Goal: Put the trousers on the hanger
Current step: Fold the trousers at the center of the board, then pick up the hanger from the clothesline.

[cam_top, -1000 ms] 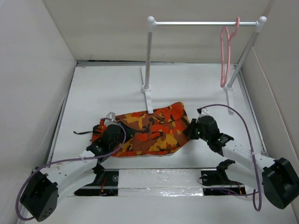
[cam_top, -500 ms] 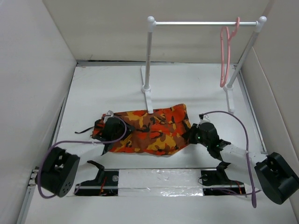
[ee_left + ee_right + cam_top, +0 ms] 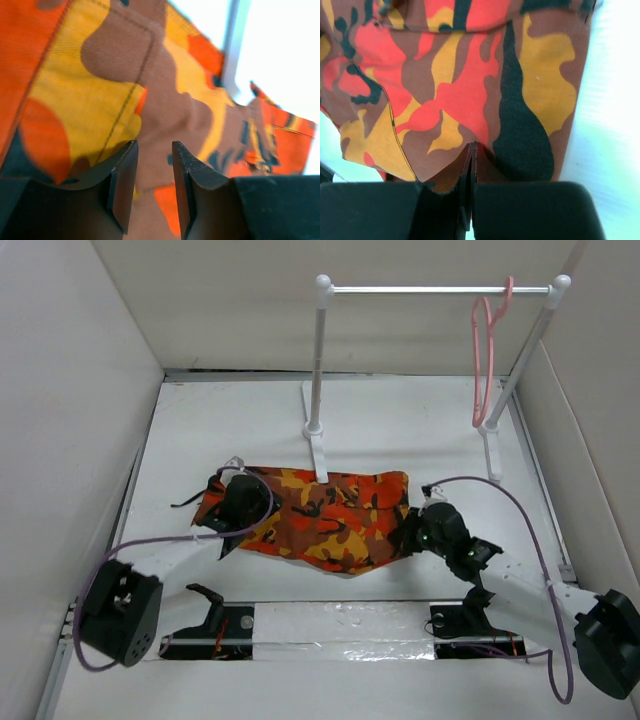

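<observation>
The camouflage trousers (image 3: 320, 520) lie spread across the table in front of the rail's left post. My left gripper (image 3: 240, 502) is at their left end. In the left wrist view its jaws (image 3: 155, 185) stand a little apart with a fold of the cloth (image 3: 125, 75) between them. My right gripper (image 3: 412, 530) is at the right end. In the right wrist view it (image 3: 471, 150) is shut, pinching the cloth (image 3: 470, 75) into a ridge. The pink hanger (image 3: 483, 360) hangs from the rail's right end, far from both grippers. The black drawstring (image 3: 185, 502) trails to the left.
A white rail (image 3: 430, 288) on two posts stands at the back, its left base (image 3: 317, 445) touching the trousers' far edge. White walls close in both sides. A taped strip (image 3: 340, 625) with the arm mounts runs along the near edge.
The left arm's base has swung and its gripper has moved away from me, taking the trousers' left end with it. The right gripper has drawn slightly nearer. The cloth now lies flatter and wider.
</observation>
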{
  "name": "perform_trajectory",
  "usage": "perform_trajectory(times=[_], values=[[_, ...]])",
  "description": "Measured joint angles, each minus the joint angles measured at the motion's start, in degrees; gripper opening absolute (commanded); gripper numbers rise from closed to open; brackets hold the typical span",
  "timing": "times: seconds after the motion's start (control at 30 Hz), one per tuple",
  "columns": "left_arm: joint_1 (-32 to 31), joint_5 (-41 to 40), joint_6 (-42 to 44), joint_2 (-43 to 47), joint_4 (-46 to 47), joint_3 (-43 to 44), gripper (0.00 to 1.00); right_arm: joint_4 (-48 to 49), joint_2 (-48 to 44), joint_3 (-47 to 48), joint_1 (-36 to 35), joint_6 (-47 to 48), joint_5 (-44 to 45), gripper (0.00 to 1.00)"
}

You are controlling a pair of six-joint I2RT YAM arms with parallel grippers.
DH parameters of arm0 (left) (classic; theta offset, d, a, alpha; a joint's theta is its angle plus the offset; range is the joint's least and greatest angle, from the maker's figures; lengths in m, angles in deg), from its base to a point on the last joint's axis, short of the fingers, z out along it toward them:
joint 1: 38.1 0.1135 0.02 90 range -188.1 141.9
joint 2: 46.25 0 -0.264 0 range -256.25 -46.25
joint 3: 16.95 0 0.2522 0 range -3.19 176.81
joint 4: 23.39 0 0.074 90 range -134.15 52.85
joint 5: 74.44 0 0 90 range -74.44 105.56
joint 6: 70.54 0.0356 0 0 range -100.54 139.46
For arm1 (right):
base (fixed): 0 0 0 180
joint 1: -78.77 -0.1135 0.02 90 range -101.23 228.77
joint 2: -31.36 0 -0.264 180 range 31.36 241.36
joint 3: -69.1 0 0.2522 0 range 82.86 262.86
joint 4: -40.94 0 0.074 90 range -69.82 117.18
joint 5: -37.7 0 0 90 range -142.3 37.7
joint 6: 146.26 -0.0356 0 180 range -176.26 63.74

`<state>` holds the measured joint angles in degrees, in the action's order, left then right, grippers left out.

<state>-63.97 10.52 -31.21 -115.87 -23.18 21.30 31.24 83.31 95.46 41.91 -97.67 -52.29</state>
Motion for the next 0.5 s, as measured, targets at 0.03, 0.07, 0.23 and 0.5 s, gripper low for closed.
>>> perform_trajectory(times=[0.03,0.07,0.23,0.5], values=[[-0.09,-0.61,0.28,2.64,-0.92,-0.48,0.25,-2.40,-0.87,1.60,0.02,0.46,0.52,0.06],[-0.20,-1.31,0.72,5.79,-1.92,-0.96,0.12,-5.07,-1.90,3.76,0.02,0.81,0.87,0.07],[-0.76,-2.58,4.04,21.66,-2.86,-2.67,0.00,-14.05,-6.67,20.37,0.00,6.80,1.79,0.00],[-3.02,2.89,7.41,17.14,7.65,0.00,0.00,-18.23,-8.55,52.17,6.03,19.37,16.06,0.23]])
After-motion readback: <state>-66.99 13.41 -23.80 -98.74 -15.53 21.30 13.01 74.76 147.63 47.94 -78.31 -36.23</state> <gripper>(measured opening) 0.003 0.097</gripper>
